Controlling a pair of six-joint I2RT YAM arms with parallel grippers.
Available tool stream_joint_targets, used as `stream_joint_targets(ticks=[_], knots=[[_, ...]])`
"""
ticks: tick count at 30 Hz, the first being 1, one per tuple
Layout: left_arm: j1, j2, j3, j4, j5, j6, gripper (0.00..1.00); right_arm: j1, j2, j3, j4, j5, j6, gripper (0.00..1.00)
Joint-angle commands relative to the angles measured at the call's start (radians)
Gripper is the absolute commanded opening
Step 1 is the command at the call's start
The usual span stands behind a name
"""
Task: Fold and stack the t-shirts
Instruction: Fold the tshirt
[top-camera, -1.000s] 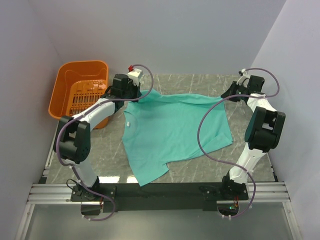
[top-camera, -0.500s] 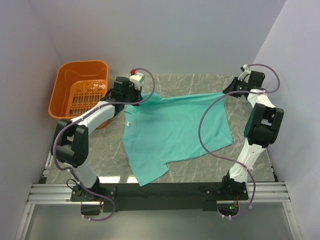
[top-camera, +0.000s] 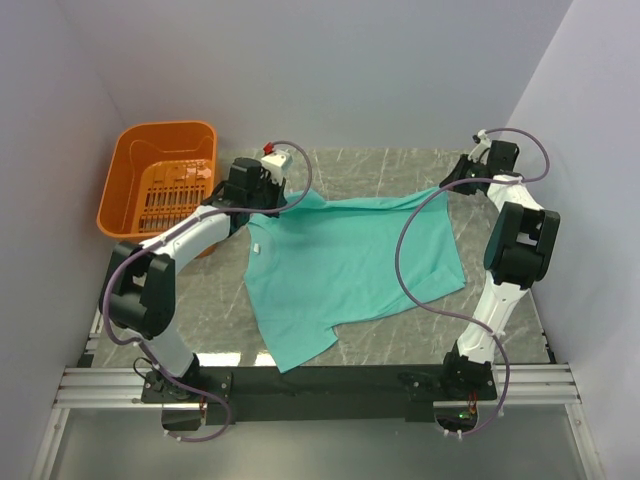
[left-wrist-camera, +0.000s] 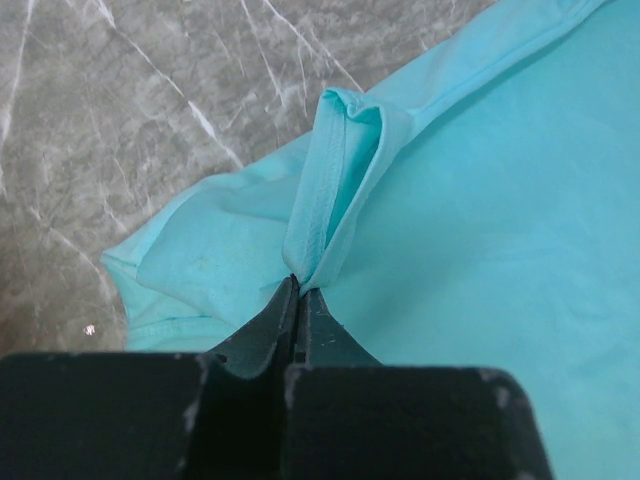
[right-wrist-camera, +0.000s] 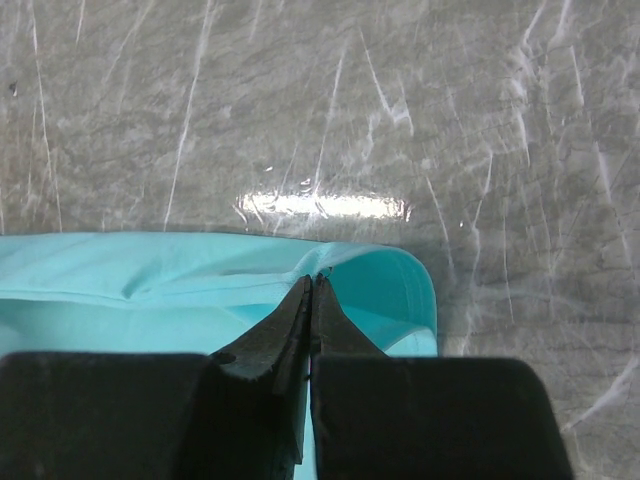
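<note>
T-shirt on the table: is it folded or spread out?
Spread out. The t-shirt lies open, mostly flat on the table; the left end effector and right end effector each pinch its far edge.

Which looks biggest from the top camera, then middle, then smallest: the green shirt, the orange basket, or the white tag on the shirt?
1. green shirt: biggest, spread across the table.
2. orange basket: clearly smaller.
3. white tag: just a tiny speck at the neck.
</note>
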Motion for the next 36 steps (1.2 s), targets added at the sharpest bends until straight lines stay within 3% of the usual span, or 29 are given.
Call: stream_joint_targets(ticks=[1, 36], knots=[[-0.004, -0.062, -0.012, 0.011, -0.008, 0.001, 0.01, -0.001, -0.031, 0.007, 0.026, 0.011, -0.002, 0.03], [-0.032, -0.128, -0.098, -0.023, -0.008, 0.001, 0.01, -0.012, -0.057, -0.049, 0.010, 0.021, -0.027, 0.09]])
